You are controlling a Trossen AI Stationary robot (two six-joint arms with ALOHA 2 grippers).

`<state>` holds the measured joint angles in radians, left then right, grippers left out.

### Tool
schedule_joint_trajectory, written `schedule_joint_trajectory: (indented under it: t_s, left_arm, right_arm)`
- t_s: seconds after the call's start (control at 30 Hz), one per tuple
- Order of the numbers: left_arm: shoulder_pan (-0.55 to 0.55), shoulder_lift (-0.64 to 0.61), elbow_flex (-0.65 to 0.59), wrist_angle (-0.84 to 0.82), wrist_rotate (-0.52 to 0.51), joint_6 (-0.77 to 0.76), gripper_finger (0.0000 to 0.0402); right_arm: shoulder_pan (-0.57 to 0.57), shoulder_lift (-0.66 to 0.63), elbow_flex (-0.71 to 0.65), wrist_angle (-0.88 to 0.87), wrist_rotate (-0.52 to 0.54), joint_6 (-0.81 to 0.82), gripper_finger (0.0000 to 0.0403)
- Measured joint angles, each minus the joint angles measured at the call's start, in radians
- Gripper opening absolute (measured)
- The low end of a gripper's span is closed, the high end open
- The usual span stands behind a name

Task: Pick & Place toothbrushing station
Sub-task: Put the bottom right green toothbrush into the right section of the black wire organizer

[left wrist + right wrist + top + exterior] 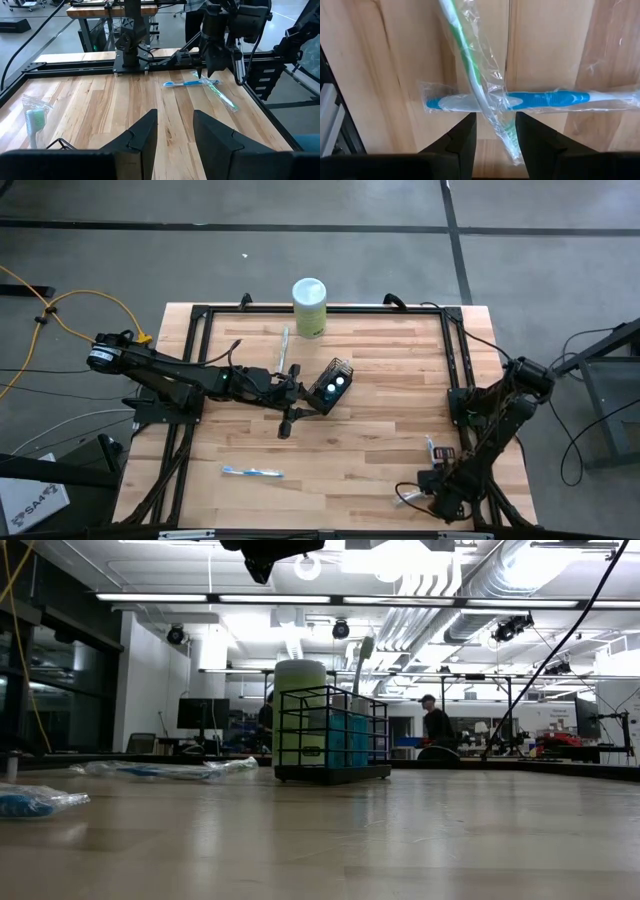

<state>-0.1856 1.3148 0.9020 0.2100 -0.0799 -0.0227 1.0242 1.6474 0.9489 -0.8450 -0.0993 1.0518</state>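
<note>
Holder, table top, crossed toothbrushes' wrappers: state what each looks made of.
Holder: seemingly black-coated metal wire, thin open grid.
Table top: pale wood planks, visible grain, slight sheen.
Wrappers on the crossed toothbrushes: clear plastic film, crinkled and glinting.

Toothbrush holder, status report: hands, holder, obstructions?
Left hand part open, well above the level of wire-mesh holder. Right hand part open over two crossed wrapped toothbrushes. Green canister behind holder.

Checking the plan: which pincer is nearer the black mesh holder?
Left. The left pincer hovers well above the level of the mesh holder; the right pincer hovers far off over two crossed toothbrushes.
</note>
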Motion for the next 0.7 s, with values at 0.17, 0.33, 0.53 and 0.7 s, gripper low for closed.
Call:
schedule_joint_trajectory:
  t_s: [0.17, 0.33, 0.53, 0.7]
  left_arm:
    - [0.0, 0.0, 0.0, 0.0, 0.0, -0.001, 0.012]
    - [0.0, 0.0, 0.0, 0.0, 0.0, -0.002, 0.012]
    - [0.0, 0.0, 0.0, 0.0, 0.0, -0.005, 0.012]
    - [0.0, 0.0, 0.0, 0.0, 0.0, -0.005, 0.012]
  right_arm:
    - [0.017, 0.0, 0.0, 0.001, 0.02, 0.002, 0.0128]
    - [0.019, 0.0, 0.0, 0.001, 0.025, 0.001, 0.0128]
    - [0.019, 0.0, 0.0, 0.009, 0.05, 0.001, 0.0128]
    - [0.019, 0.0, 0.0, 0.025, 0.049, 0.002, 0.0128]
